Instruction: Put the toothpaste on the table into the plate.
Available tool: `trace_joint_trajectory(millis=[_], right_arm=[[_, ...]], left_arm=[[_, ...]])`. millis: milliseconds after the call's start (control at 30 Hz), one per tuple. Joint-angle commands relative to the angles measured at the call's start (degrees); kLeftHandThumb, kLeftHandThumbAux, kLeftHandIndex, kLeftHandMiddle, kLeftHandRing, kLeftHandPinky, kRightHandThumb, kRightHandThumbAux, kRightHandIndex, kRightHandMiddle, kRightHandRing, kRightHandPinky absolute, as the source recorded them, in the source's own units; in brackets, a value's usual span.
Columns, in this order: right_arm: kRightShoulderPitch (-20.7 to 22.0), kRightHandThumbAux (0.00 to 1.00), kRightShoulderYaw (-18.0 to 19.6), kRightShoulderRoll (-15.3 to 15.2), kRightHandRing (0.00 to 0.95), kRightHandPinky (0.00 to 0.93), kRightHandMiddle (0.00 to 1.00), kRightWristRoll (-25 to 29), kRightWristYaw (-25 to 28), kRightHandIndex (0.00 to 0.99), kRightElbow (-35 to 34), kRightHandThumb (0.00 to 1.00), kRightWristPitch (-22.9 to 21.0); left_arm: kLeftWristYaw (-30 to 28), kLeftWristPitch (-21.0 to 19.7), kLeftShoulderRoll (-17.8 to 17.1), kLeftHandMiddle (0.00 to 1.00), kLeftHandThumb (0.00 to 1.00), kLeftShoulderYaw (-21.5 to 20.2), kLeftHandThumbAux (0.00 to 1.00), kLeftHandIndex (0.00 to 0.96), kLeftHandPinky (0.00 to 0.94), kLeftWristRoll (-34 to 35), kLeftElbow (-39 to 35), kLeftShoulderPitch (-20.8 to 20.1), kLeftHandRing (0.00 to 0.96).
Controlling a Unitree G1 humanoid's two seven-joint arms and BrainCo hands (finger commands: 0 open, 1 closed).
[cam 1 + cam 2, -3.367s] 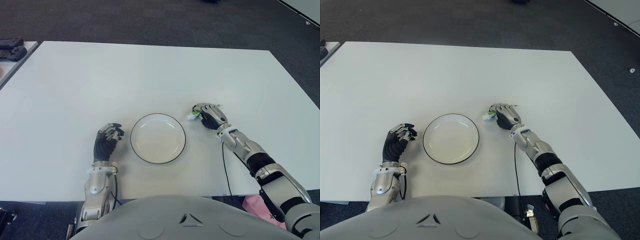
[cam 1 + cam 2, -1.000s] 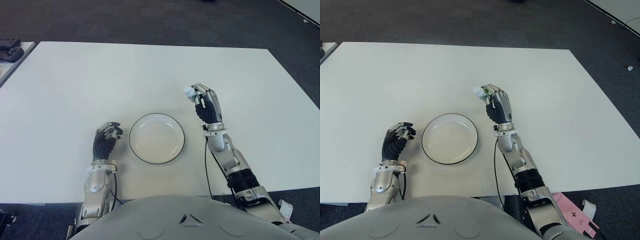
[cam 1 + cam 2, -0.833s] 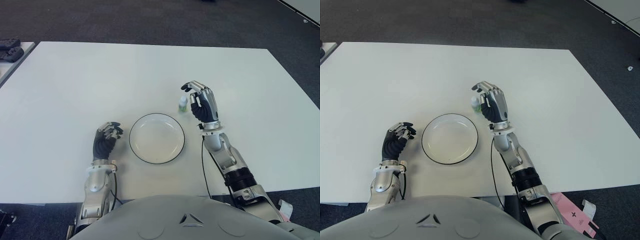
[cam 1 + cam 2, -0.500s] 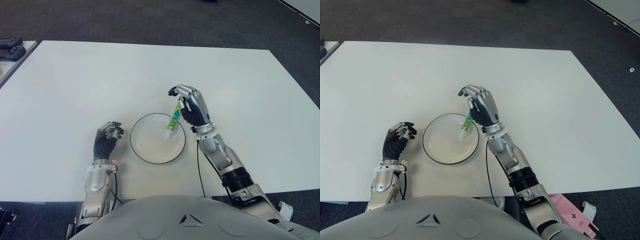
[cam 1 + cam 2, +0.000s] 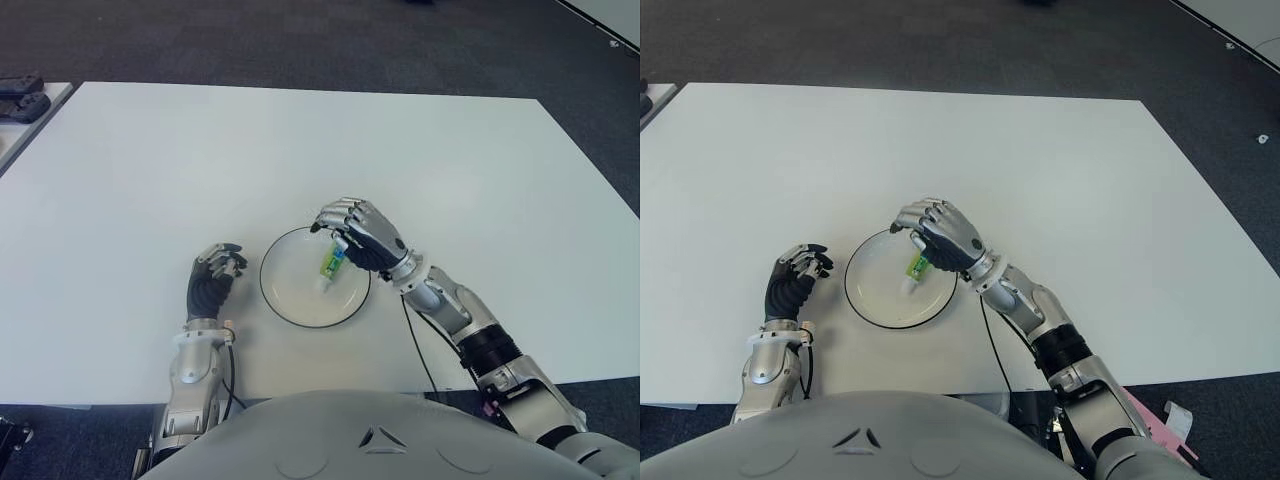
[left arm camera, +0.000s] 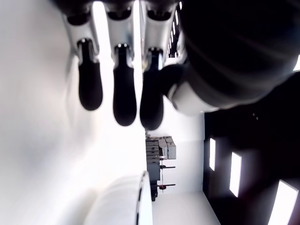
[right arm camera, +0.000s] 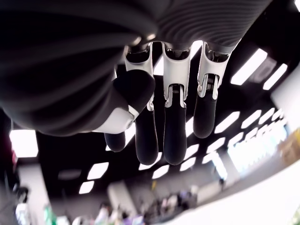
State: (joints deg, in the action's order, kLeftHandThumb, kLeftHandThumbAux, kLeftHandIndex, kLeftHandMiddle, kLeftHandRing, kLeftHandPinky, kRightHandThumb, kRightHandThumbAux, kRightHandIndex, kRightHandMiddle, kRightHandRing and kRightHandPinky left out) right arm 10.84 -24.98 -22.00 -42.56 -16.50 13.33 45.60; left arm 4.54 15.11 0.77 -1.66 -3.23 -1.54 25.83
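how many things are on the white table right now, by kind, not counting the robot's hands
Green and white toothpaste tube: 1
Round white plate with dark rim: 1
Total: 2
The tube shows over the plate, with the right hand over its far end, touching it or not, I cannot tell; the left hand shows left of the plate.

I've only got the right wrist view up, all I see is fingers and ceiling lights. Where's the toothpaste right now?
Observer: The toothpaste shows over the plate's right part, its far end under the right hand.
Operator: Is my right hand over the plate?
Observer: The right hand is above the plate's far right rim, over the tube's far end. Whether it touches the tube, I cannot tell.
Operator: And the other hand?
Observer: The left hand shows on the table just left of the plate, apart from its rim.
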Motion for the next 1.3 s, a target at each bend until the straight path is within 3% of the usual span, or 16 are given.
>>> trace_joint_trajectory(millis=[33,400,767,1100,1300], right_arm=[[1.1,0.657,-1.3,-1.2,0.573,0.742,0.494,1.6,4.9,0.392,0.7,0.951,1.5],[1.2,0.653,-2.0,-1.7,0.567,0.748,0.524,1.6,9.3,0.396,1.0,0.955,3.3],[0.8,0.655,-1.8,-1.7,0.540,0.733,0.513,0.2,8.6,0.396,2.1,0.953,4.3],[0.3,0.663,-1.2,-2.4,0.575,0.719,0.512,-2.1,7.8,0.364,0.9,0.943,3.7],[0.0,0.673,-0.8,-2.3,0.557,0.648,0.466,-2.2,6.3,0.348,1.6,0.932,4.2]], left_arm=[[-0.4,-0.7,-0.2,0.558,0.705,-0.2,0.721,0.432,0.524,0.3,1.6,0.0,0.538],[-0.5,-1.2,-0.2,0.556,0.705,-0.2,0.721,0.432,0.522,0.4,1.3,0.1,0.538],[-0.2,-1.0,-0.2,0.550,0.704,-0.2,0.721,0.432,0.531,0.1,1.2,0.3,0.536],[-0.1,-1.7,-0.3,0.552,0.704,-0.2,0.720,0.432,0.531,-0.2,0.9,0.3,0.541],[-0.2,-2.3,-0.3,0.552,0.704,-0.3,0.720,0.432,0.526,-0.1,0.7,0.2,0.540]])
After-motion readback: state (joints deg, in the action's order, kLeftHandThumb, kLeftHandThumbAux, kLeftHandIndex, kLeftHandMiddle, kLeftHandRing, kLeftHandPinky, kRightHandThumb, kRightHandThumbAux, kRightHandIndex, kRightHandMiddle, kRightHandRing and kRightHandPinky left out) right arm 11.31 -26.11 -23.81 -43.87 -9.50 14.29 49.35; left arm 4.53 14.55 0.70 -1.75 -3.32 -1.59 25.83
